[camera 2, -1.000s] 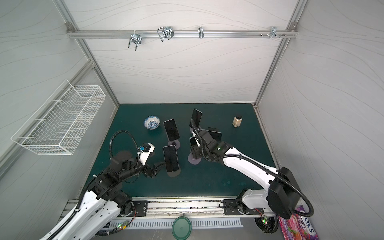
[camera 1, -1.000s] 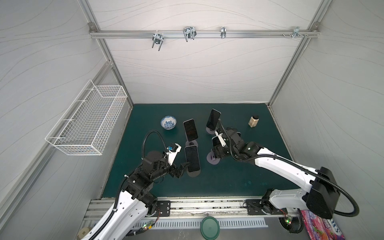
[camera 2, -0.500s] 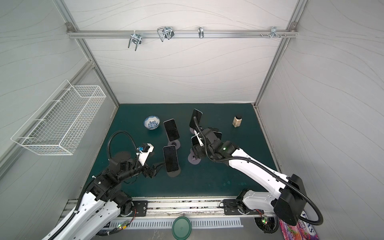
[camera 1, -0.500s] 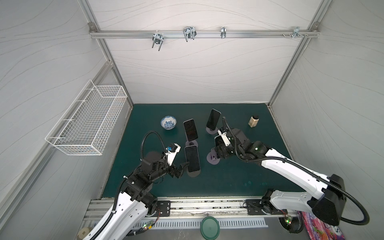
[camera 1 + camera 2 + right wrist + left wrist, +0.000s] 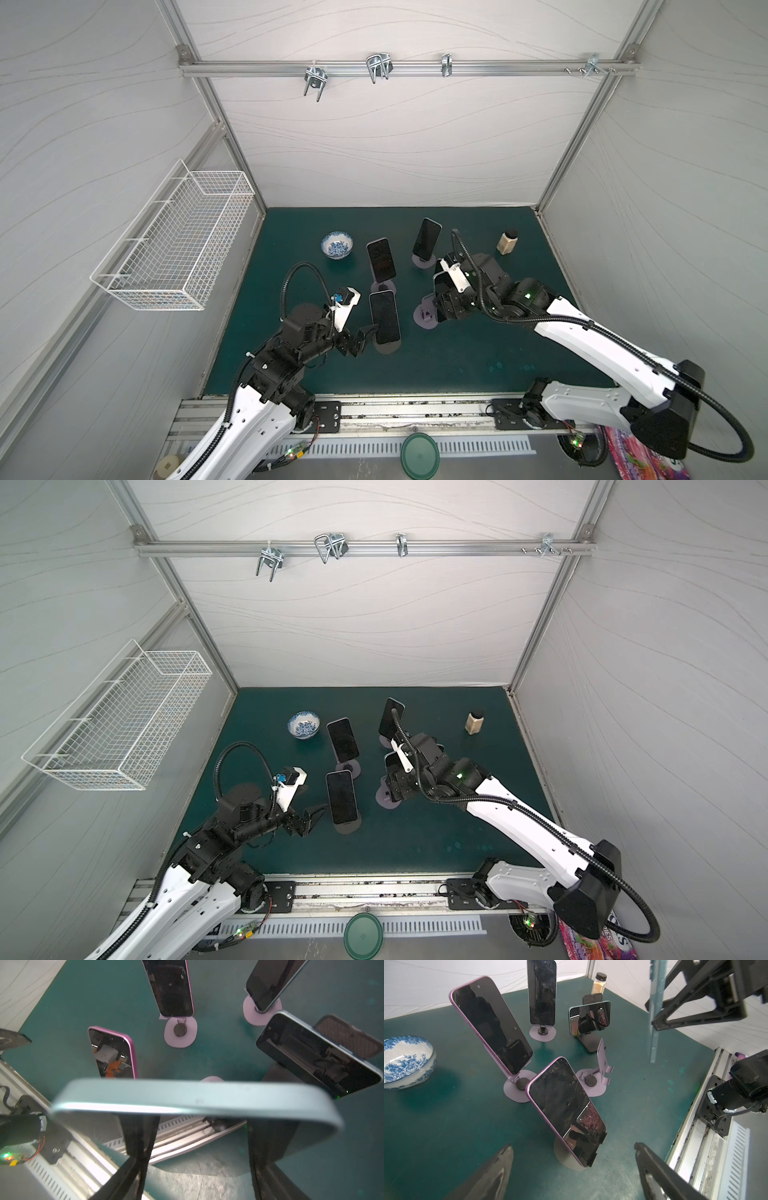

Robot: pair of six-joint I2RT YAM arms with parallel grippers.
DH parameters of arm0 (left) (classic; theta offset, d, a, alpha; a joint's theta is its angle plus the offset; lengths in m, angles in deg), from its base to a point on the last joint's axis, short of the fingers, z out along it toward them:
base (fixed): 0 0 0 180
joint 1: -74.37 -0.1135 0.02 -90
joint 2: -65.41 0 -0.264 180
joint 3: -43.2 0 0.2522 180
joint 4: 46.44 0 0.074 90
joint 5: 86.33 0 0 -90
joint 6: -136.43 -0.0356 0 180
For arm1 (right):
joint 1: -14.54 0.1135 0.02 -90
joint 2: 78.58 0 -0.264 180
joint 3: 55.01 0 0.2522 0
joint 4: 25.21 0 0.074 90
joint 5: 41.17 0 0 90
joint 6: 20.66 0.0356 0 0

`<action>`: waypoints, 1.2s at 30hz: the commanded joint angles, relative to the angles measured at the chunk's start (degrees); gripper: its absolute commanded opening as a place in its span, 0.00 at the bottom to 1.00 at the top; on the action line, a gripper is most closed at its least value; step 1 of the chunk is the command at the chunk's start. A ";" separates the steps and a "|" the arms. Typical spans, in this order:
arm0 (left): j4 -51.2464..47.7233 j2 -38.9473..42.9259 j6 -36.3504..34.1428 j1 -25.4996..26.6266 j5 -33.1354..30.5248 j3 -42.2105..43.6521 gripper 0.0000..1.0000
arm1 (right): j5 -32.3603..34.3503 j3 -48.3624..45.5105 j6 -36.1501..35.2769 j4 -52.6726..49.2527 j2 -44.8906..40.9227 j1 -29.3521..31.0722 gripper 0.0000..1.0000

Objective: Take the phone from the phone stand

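My right gripper point(image 5: 444, 300) point(image 5: 204, 1126) is shut on a pale blue-green phone point(image 5: 442, 284) point(image 5: 187, 1101), holding it by its long sides above the mat. Just below and in front stands its empty purple phone stand point(image 5: 428, 318) point(image 5: 594, 1082). In the left wrist view that held phone point(image 5: 655, 1012) shows edge-on. My left gripper point(image 5: 364, 336) point(image 5: 572, 1146) is open, its fingers on either side of a purple phone point(image 5: 385, 317) point(image 5: 566, 1109) leaning on a grey round stand point(image 5: 566, 1157), not touching it.
Further phones stand on stands: a purple one point(image 5: 381, 259), a blue one point(image 5: 427, 239), and one lying crosswise on a black stand point(image 5: 589, 1017). A blue-patterned bowl point(image 5: 337, 245) and a small bottle point(image 5: 508, 242) sit at the back. A wire basket point(image 5: 178, 245) hangs on the left wall.
The right arm has swung outward to the right, carrying the pale phone slightly that way, away from its stand. The left gripper's fingers have narrowed a little; the arm has barely moved.
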 commanded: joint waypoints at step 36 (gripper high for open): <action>10.29 -27.33 7.00 19.19 -0.73 -23.80 0.89 | -0.60 2.67 -15.16 -21.68 13.97 -30.61 0.56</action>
